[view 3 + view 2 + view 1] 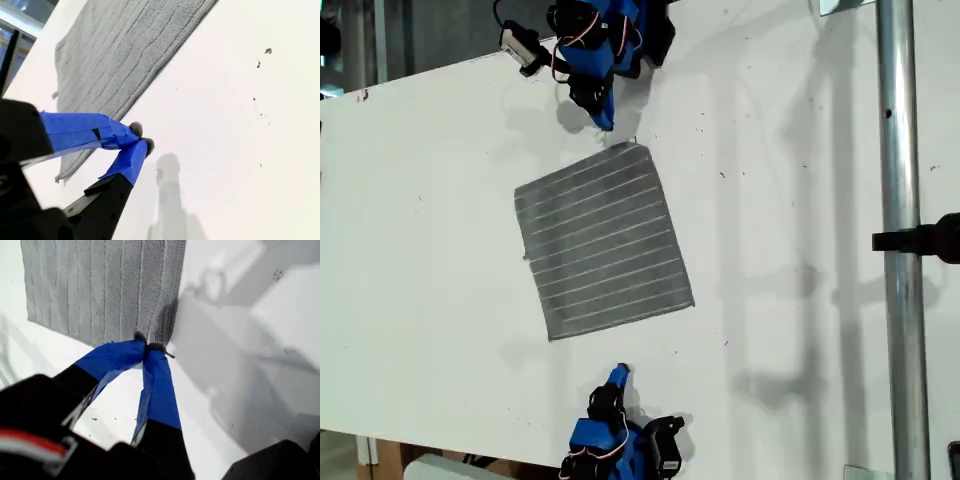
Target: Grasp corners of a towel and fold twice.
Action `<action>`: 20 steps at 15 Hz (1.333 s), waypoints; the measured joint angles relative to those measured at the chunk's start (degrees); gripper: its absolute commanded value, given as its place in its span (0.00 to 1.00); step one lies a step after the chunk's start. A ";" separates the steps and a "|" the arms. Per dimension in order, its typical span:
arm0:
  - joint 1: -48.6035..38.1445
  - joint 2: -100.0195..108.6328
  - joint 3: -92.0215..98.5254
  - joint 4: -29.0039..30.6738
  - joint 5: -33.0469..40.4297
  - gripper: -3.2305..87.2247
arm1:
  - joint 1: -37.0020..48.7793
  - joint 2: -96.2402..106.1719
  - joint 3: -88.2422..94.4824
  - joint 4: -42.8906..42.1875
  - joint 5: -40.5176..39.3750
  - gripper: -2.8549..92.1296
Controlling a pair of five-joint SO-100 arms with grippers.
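The grey striped towel (605,240) lies flat and unfolded on the white table (420,260). My first gripper (604,120) is shut, near the top of the exterior view. In the first wrist view its taped blue tips (147,346) hover just before the towel's edge (100,285), beside one corner (167,337). I cannot tell whether they touch the cloth. My second gripper (619,374) is shut over bare table, apart from the towel's lower edge. The second wrist view shows it (140,137) beside the towel (115,55), with a corner (61,176) close by.
A metal pole (898,240) with a black clamp (925,240) crosses the exterior view's right side, casting shadows on the table. Both arm bases stand at the table's edges, one at the top (620,30) and one at the bottom (620,450).
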 measured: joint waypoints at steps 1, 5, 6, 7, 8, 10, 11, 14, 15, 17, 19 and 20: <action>0.00 0.00 0.00 0.00 0.00 0.03 | 0.00 -0.79 -1.67 0.35 -1.67 0.03; -0.62 0.00 0.00 0.00 0.00 0.03 | 1.85 -34.37 -35.42 7.12 -15.64 0.03; -0.79 0.00 0.00 0.00 0.00 0.03 | 1.49 -44.38 -47.20 11.87 -21.36 0.03; -0.79 0.00 0.00 0.00 0.00 0.03 | -0.18 -53.26 -58.97 16.96 -27.42 0.03; -0.79 0.00 0.00 0.00 0.00 0.03 | -3.96 -60.47 -69.43 20.65 -33.31 0.03; -0.79 0.00 0.00 0.00 0.00 0.03 | -11.87 -65.21 -79.63 23.91 -41.22 0.05; -0.79 0.00 0.00 0.00 0.00 0.03 | -14.94 -65.65 -80.16 23.91 -43.24 0.18; -0.79 0.00 0.00 0.00 0.00 0.03 | -22.32 -67.41 -78.66 24.35 -45.53 0.44; -0.79 0.00 0.00 0.00 0.00 0.03 | -23.12 -68.64 -76.38 24.35 -45.88 0.46; -0.79 0.00 0.00 0.00 0.00 0.03 | -22.50 -74.79 -74.00 24.08 -46.23 0.47; -0.79 0.00 0.00 0.00 0.00 0.03 | -20.48 -80.07 -68.73 21.36 -46.23 0.46; -0.79 0.00 0.00 0.00 -0.09 0.03 | -18.54 -80.68 -66.62 18.72 -46.49 0.44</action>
